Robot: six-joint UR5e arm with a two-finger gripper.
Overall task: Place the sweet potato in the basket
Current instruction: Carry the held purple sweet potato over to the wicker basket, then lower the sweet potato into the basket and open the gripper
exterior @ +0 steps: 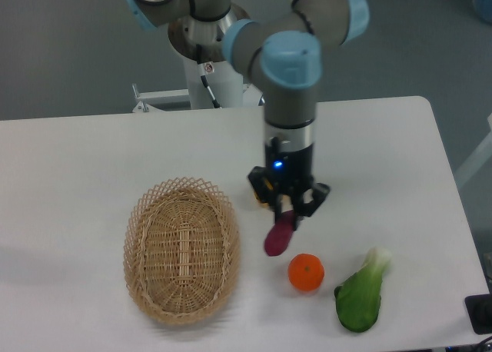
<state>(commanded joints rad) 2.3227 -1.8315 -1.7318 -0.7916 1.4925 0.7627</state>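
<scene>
The basket (182, 248) sits left, short of the gripper (287, 214), which is clamped on the top end of the hanging sweet potato (279, 234), apparently a shallow grip, risking a slip onto the orange (306, 273).

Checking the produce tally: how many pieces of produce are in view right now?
4 visible: sweet potato held in the claw right of the basket, orange below it, bok choy at far right, yellow item mostly hidden behind the gripper. The arm may hide another.

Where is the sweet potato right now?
The sweet potato hangs from the gripper, its jaws closed on its top end, right of the basket and just up-left of the orange.
</scene>
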